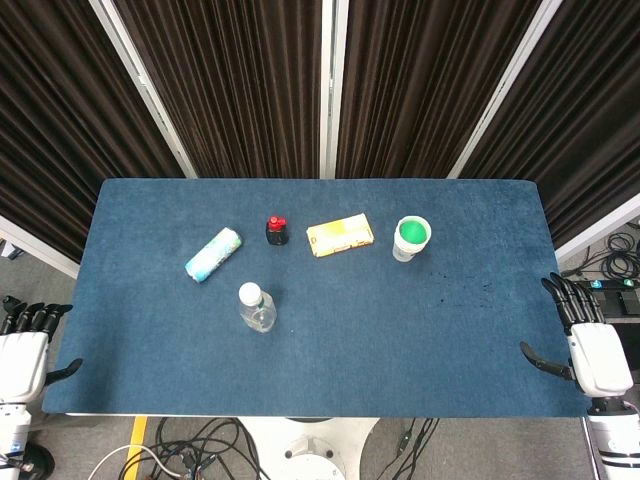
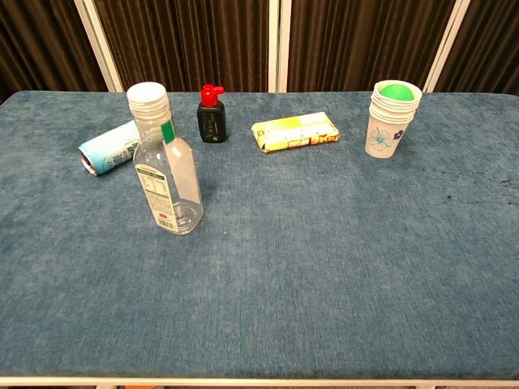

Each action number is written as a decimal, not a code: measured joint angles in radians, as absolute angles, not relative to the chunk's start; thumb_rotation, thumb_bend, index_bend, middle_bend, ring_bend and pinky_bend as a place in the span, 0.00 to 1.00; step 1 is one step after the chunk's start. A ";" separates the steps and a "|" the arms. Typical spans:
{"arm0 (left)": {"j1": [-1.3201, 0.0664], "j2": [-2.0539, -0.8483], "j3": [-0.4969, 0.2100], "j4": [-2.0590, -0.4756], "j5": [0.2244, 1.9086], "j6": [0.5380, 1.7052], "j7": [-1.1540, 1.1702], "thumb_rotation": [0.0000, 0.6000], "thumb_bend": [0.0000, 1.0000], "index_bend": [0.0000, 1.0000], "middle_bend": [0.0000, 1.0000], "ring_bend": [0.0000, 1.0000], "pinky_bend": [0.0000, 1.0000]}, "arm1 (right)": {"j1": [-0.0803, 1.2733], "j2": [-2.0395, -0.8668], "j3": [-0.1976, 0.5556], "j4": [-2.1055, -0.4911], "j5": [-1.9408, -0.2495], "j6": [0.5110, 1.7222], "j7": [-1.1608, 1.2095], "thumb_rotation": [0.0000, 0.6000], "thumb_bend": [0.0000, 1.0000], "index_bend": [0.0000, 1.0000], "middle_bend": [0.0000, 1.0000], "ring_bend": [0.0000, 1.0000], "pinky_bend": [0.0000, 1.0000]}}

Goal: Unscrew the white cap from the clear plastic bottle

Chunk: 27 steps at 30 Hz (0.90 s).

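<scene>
The clear plastic bottle (image 1: 258,310) (image 2: 168,174) stands upright on the blue table, left of centre, with its white cap (image 1: 250,293) (image 2: 147,97) screwed on top. My left hand (image 1: 25,345) hangs off the table's left edge, fingers apart and holding nothing. Off the right edge, my right hand (image 1: 585,335) is likewise spread and empty. Both hands are far from the bottle and appear only in the head view.
A light blue can (image 1: 212,254) (image 2: 109,147) lies on its side behind the bottle. Further back stand a small black bottle with a red cap (image 1: 277,231) (image 2: 211,115), a yellow box (image 1: 341,236) (image 2: 295,131) and stacked paper cups (image 1: 411,238) (image 2: 392,118).
</scene>
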<state>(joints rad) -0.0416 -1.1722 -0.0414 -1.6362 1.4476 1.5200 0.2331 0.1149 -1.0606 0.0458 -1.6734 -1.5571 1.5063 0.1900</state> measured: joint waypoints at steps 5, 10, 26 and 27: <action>-0.041 -1.179 -0.045 -1.631 1.449 1.528 0.230 1.00 0.09 0.22 0.22 0.15 0.13 | 0.114 -1.058 0.045 -1.676 -1.561 1.503 0.196 1.00 0.16 0.03 0.01 0.00 0.00; -0.041 -1.187 -0.048 -1.627 1.463 1.538 0.212 1.00 0.09 0.22 0.22 0.15 0.13 | 0.108 -1.052 0.042 -1.675 -1.572 1.511 0.222 1.00 0.16 0.03 0.01 0.00 0.00; -0.278 -1.263 -0.080 -1.501 1.562 1.277 -0.193 1.00 0.09 0.16 0.18 0.13 0.15 | 0.133 -0.996 0.064 -1.697 -1.615 1.515 0.241 1.00 0.16 0.03 0.01 0.00 0.00; -0.297 -1.277 -0.082 -1.486 1.566 1.256 -0.233 1.00 0.09 0.16 0.18 0.13 0.15 | 0.133 -0.996 0.063 -1.697 -1.614 1.513 0.241 1.00 0.16 0.03 0.01 0.00 0.00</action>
